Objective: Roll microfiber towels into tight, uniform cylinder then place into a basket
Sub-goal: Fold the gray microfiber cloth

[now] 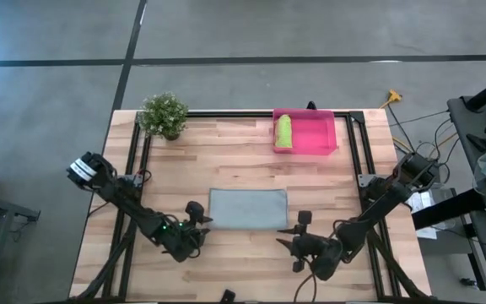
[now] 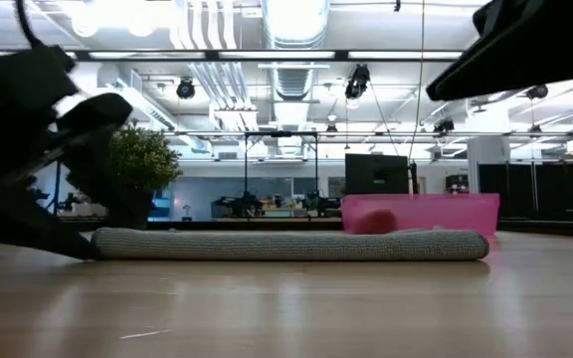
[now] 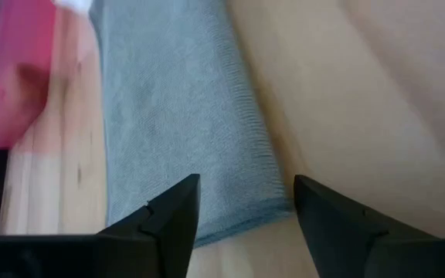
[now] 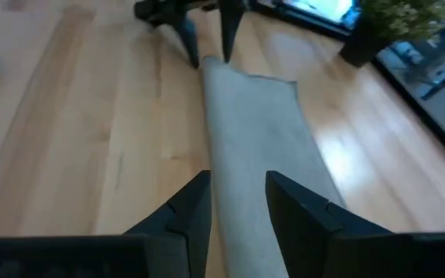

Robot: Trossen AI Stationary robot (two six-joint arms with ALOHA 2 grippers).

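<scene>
The grey towel (image 1: 247, 209) lies flat on the table as a long rectangle, thick at its edges in the low view (image 2: 286, 244). My left gripper (image 1: 197, 216) is open at the towel's left short end, its fingers astride the near-left corner (image 3: 273, 207). My right gripper (image 1: 301, 226) is open just off the towel's near-right corner, above the table, and the towel's right end shows between its fingers (image 4: 238, 193). The lime green towel (image 1: 283, 131) lies rolled inside the pink basket (image 1: 319, 135), along its left wall. My left gripper's fingertips (image 4: 194, 54) come down at the grey towel's left short edge (image 2: 97, 244), slanting from the table's left. I cannot tell whether they touch the cloth.
A small potted plant (image 1: 164, 114) stands at the table's far left. The pink basket stands at the far edge, right of the middle. Black frame rails (image 1: 135, 160) run along the table's left, right and far sides. Bare wood lies between the towel and the basket.
</scene>
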